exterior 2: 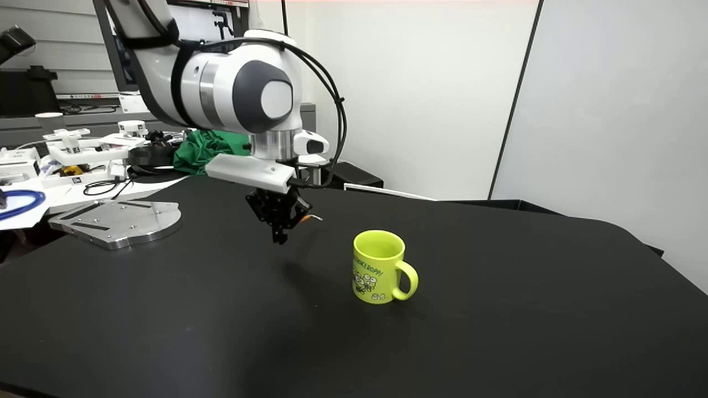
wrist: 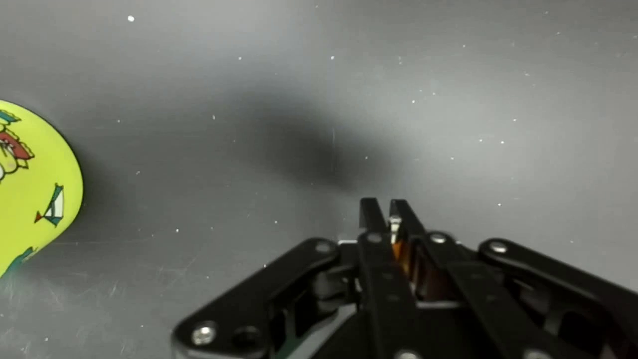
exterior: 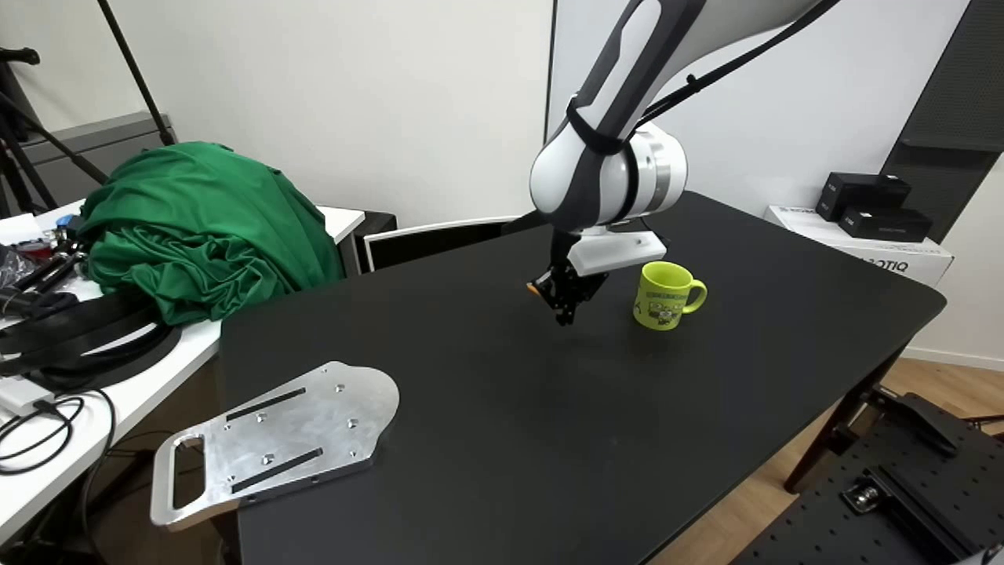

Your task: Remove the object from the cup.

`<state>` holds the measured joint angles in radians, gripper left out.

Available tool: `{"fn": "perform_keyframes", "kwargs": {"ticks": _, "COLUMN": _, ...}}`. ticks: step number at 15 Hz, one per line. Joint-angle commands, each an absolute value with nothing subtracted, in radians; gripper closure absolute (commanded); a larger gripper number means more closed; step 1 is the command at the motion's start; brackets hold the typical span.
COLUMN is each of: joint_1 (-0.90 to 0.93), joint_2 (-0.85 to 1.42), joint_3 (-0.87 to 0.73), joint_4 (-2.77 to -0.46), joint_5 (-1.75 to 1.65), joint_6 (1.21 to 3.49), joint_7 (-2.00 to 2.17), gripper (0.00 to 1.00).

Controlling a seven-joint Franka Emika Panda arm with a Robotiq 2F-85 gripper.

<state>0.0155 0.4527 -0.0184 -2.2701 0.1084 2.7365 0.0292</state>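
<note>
I see the gripper [wrist: 385, 214] clenched on a silver-tipped orange thing [wrist: 397, 250] above the bench [exterior 2: 498, 309], apart from the cup [exterior 2: 376, 276], which stands upright on the bench. Farther off, a metal plate [exterior: 314, 416] juts past the bench's edge, and green cloth [exterior: 204, 220] lies heaped.

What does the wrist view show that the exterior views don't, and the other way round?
Wrist view only: the narrow gap between the fingers, with the orange object lodged in it. Both exterior views only: the handle of the mug, the metal plate and the green cloth. Shared: the gripper, part of the mug, the orange object and the black table.
</note>
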Motion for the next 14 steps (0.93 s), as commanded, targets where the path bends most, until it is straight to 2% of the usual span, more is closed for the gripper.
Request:
{"fn": "perform_keyframes", "kwargs": {"ticks": 1, "joint_1": 0.005, "joint_2": 0.477, "joint_3": -0.015, "joint_4": -2.274, "joint_5": 0.095, "joint_6": 2.77, "joint_7": 0.038, "gripper": 0.98}}
{"fn": "perform_keyframes", "kwargs": {"ticks": 7, "joint_1": 0.005, "joint_2": 0.516, "joint_3": -0.023, "joint_4": -2.269, "joint_5": 0.091, "joint_6": 2.785, "joint_7": 0.042, "gripper": 0.98}}
{"fn": "perform_keyframes", "kwargs": {"ticks": 8, "joint_1": 0.006, "joint_2": 0.516, "joint_3": -0.025, "joint_4": -2.265, "joint_5": 0.091, "joint_6": 2.767, "joint_7": 0.046, "gripper": 0.66}}
{"fn": "perform_keyframes", "kwargs": {"ticks": 10, "joint_1": 0.001, "joint_2": 0.506, "joint_3": -0.02, "joint_4": -2.262, "joint_5": 0.096, "joint_6": 2.744, "joint_7": 0.043, "gripper": 0.58}}
{"fn": "perform_keyframes", "kwargs": {"ticks": 14, "joint_1": -0.002, "joint_2": 0.444, "joint_3": -0.013, "joint_4": -2.256, "joint_5": 0.104, "joint_6": 2.676, "joint_7": 0.045, "gripper": 0.31}}
